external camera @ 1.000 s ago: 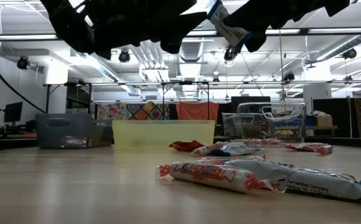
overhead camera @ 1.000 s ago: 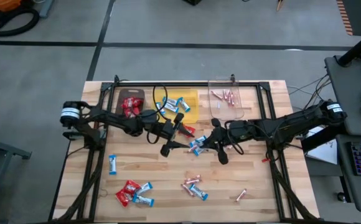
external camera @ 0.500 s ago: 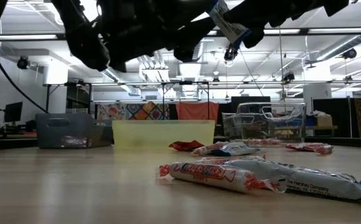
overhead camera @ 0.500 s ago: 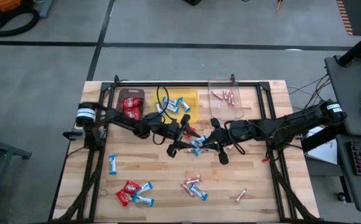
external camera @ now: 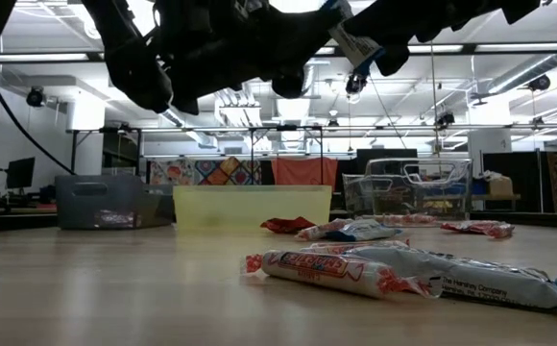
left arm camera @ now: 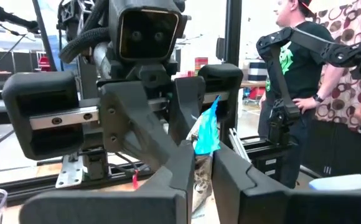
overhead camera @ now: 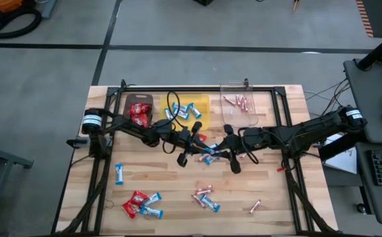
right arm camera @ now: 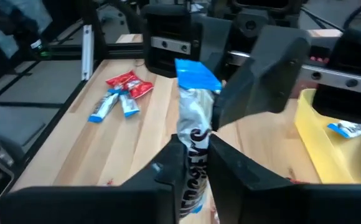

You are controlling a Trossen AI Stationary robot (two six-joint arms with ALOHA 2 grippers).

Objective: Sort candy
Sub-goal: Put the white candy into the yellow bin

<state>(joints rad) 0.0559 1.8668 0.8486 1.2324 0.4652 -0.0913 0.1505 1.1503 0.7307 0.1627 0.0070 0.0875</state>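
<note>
A blue-and-white bar (overhead camera: 208,156) hangs above the middle of the table between my two grippers. My left gripper (overhead camera: 200,152) comes at it from the table's left and is shut on it; it also shows in its own wrist view (left arm camera: 204,160). My right gripper (overhead camera: 217,155) comes from the table's right and is shut on the same bar (right arm camera: 193,118). The low view shows the bar (external camera: 349,43) high over the table. More candy lies loose on the wood: blue-and-white bars, red packets (overhead camera: 136,201) and pink sticks (overhead camera: 255,207). My left gripper pinches the bar's white part (left arm camera: 200,163) between its two fingers, coming level from the table's left. A blue end (left arm camera: 208,127) sticks out past the fingertips. The bar is lifted clear of the table. My right gripper has the bar's white middle (right arm camera: 192,149) between its two fingers, coming almost level from the table's right, along the bar. The bar's far blue end (right arm camera: 196,73) reaches out to the left gripper's finger (right arm camera: 252,90). The bar hangs clear of the table.
Along the far edge stand a brown bin (overhead camera: 139,108) with red packets, a yellow bin (overhead camera: 203,105) with blue-and-white bars and a clear bin (overhead camera: 239,110) with pink sticks. A red packet (overhead camera: 199,137) lies near the grippers. People stand beyond the table.
My left gripper has gone toward the table's right and slightly down, up to the bar in my right gripper, and has shut on the bar's free end. My right gripper has stayed where it was with the bar.
</note>
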